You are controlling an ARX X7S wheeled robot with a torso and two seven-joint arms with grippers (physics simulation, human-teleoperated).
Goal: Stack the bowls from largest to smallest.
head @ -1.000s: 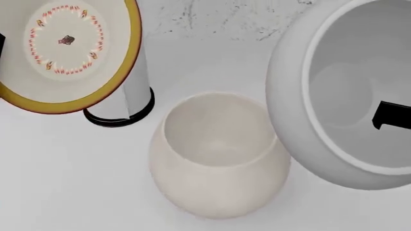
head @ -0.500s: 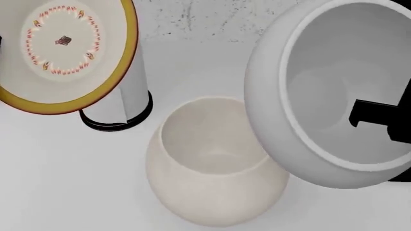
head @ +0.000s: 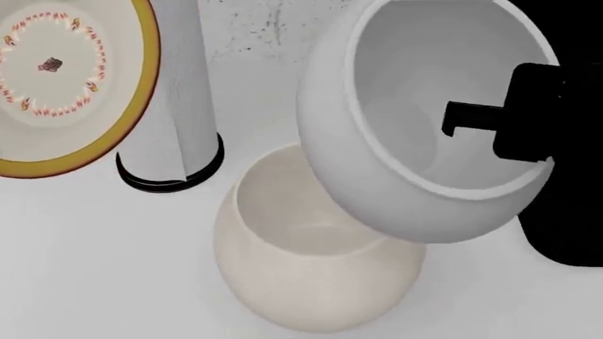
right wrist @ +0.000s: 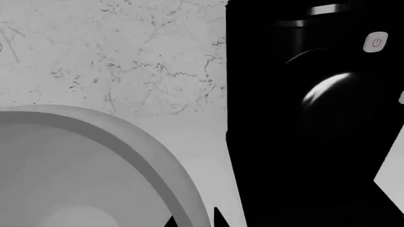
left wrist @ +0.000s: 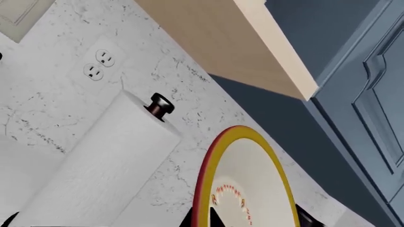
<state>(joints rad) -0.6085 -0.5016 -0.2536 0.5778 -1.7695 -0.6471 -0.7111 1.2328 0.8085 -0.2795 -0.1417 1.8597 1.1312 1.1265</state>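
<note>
The cream bowl (head: 311, 261) stands upright on the white counter, near the middle of the head view. Above its right rim hangs the pale grey bowl (head: 349, 141), tilted with its opening toward me. My right gripper (right wrist: 192, 221) is shut on the grey bowl's (right wrist: 75, 165) rim, and one black finger (head: 462, 119) shows inside it. The shallow white bowl with the yellow rim (head: 56, 70) is held up at the far left. My left gripper (left wrist: 203, 221) is shut on that bowl's rim (left wrist: 252, 189); this gripper is out of the head view.
A white paper-towel roll (head: 174, 92) on a black base stands behind the cream bowl, next to the yellow-rimmed bowl (left wrist: 94, 175). A black appliance (head: 565, 226) stands at the right, close behind the grey bowl (right wrist: 303, 118). Behind are the marbled wall with an outlet (left wrist: 98, 65) and blue cabinets (left wrist: 360, 94).
The grey bowl has moved left with my right gripper and now overlaps the cream bowl's right rim. The yellow-rimmed bowl has shifted left, partly out of the head view.
</note>
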